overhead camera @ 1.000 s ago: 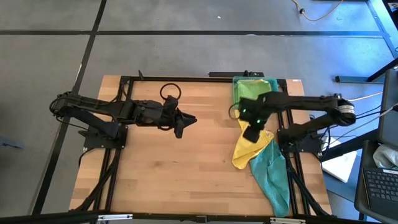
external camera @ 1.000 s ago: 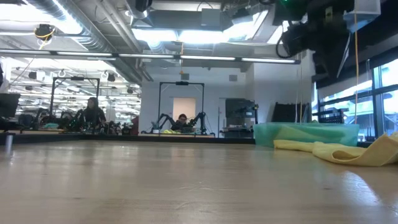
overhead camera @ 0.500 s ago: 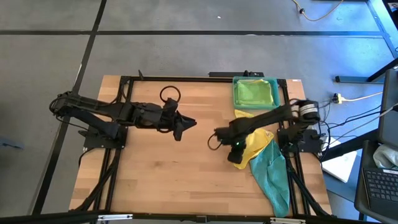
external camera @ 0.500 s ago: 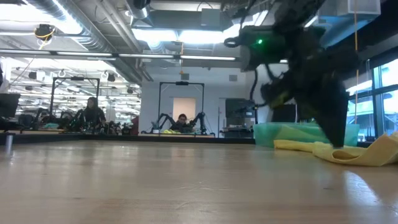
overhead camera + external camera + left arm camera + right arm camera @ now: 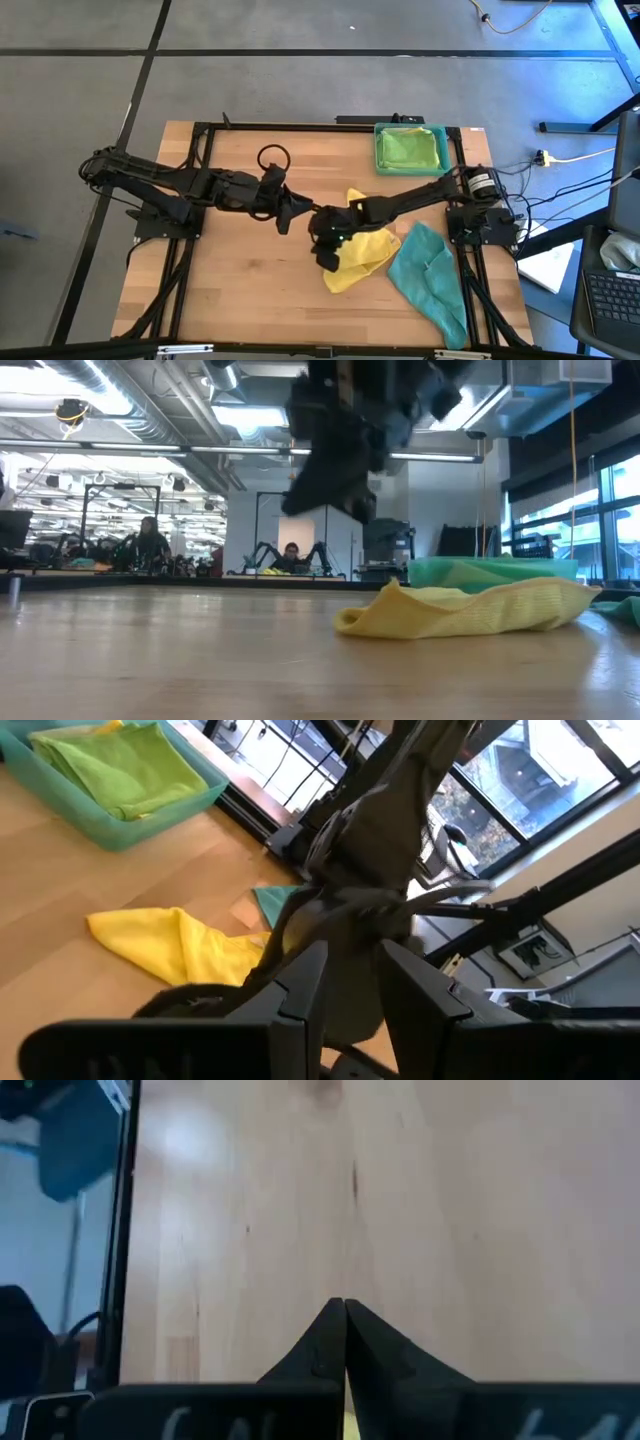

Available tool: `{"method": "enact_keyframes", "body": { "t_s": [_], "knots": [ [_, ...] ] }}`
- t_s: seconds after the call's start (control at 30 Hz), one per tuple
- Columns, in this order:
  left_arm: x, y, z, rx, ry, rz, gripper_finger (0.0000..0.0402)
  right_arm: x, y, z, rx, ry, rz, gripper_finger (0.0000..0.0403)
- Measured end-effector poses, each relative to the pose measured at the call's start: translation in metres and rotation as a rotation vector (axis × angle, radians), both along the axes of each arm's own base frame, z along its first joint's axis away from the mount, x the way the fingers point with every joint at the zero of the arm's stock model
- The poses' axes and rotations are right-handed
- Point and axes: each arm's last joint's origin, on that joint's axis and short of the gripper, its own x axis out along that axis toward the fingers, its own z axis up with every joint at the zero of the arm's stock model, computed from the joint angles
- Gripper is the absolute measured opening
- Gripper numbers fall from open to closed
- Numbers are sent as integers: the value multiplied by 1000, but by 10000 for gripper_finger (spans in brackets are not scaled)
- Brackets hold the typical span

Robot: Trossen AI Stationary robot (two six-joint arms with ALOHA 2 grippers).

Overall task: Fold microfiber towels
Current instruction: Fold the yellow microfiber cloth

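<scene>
We see a light wooden table (image 5: 240, 270) in a black frame. On it lie a crumpled yellow towel (image 5: 362, 257) near the centre, a teal towel (image 5: 430, 280) at its four o'clock, and a teal tray (image 5: 378, 160) at the table's one o'clock corner.

On the tabletop (image 5: 230, 270), one towel (image 5: 362, 252) lies crumpled near the middle, with a second towel (image 5: 430, 275) just to its right. A tray (image 5: 410, 150) sits at the far right edge, holding a third towel (image 5: 410, 148). Both hands meet left of the crumpled towel.
</scene>
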Motion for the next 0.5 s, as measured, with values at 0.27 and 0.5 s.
{"method": "enact_keyframes", "body": {
  "t_s": [0.27,0.5],
  "knots": [
    [-4,-6,-8,8,84,-50,82,-26,-19,39,-247,435,11,12],
    [-20,-28,-24,-8,257,-17,82,-66,-28,93,-239,457,-77,17]
  ]
}}
